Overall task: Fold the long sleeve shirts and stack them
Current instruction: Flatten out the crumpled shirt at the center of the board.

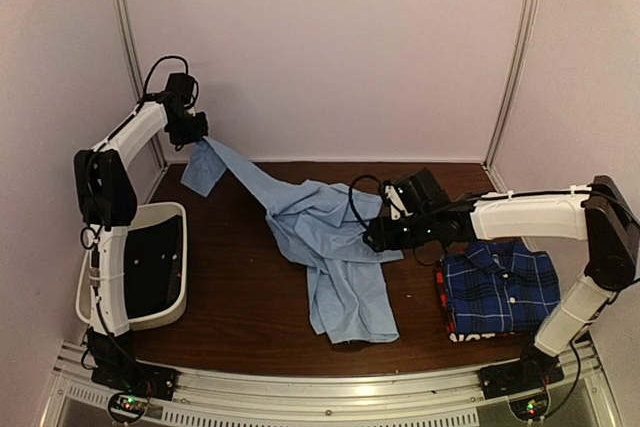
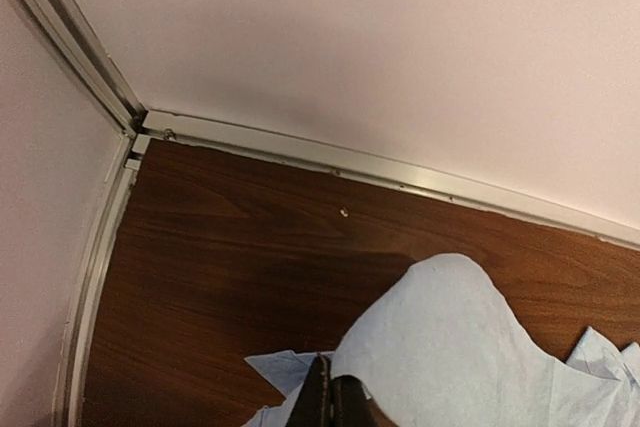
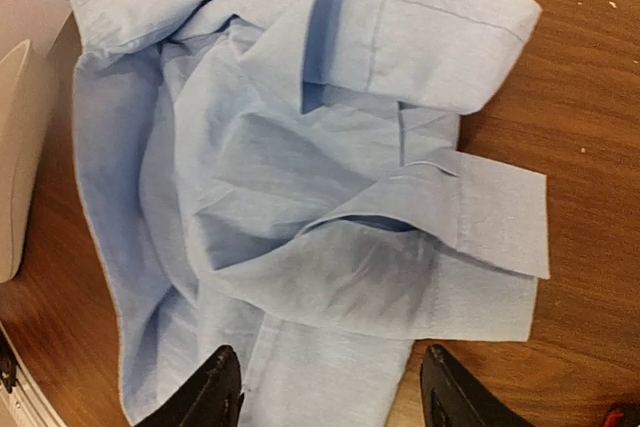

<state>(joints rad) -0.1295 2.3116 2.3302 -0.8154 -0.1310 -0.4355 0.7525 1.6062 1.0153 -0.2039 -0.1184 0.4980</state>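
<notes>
Shirts lie near the front edge. The plaid shirt (image 1: 500, 287) sits folded at the near right on a red shirt (image 1: 440, 295), and only the top view shows them both. A bin (image 1: 160, 319) stands at the near left. The blue shirt (image 1: 335, 247) lies crumpled in the middle of the table (image 1: 240, 297), with bare wood on both sides.

The right gripper (image 3: 330, 389) hangs over the blue shirt's folds, jaws wide apart, holding nothing.

Far back in the left corner, the left gripper (image 1: 197, 132) has its jaws pressed together on one end of the blue shirt, lifting it close to the wall (image 2: 400, 47).
</notes>
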